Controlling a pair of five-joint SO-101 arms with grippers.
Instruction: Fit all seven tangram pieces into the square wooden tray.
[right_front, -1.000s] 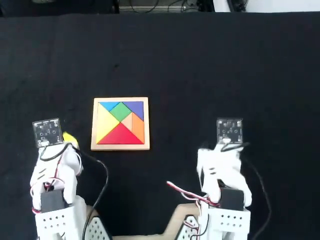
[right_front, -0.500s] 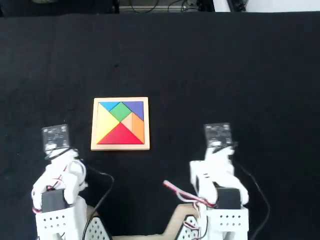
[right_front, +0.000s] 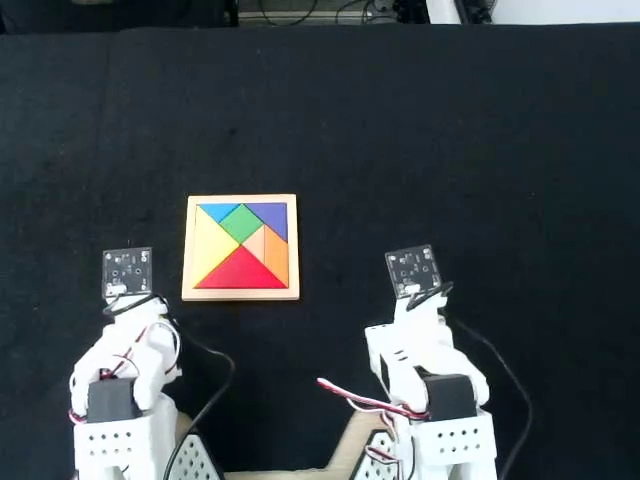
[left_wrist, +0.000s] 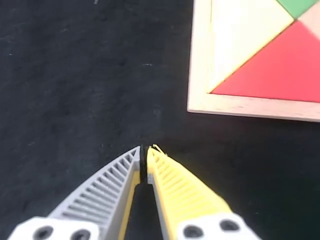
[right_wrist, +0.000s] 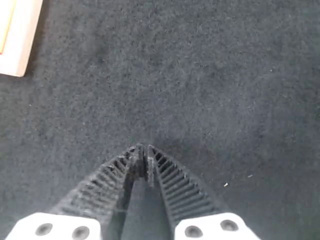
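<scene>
Sitting just ahead of the pressed-together left jaws, the wooden tray holds the tangram pieces; the right jaws, also pressed together, hang over the surface.

We log a table covered in black, faintly linty cloth. Past its far edge: dark cables and a pale strip.
</scene>
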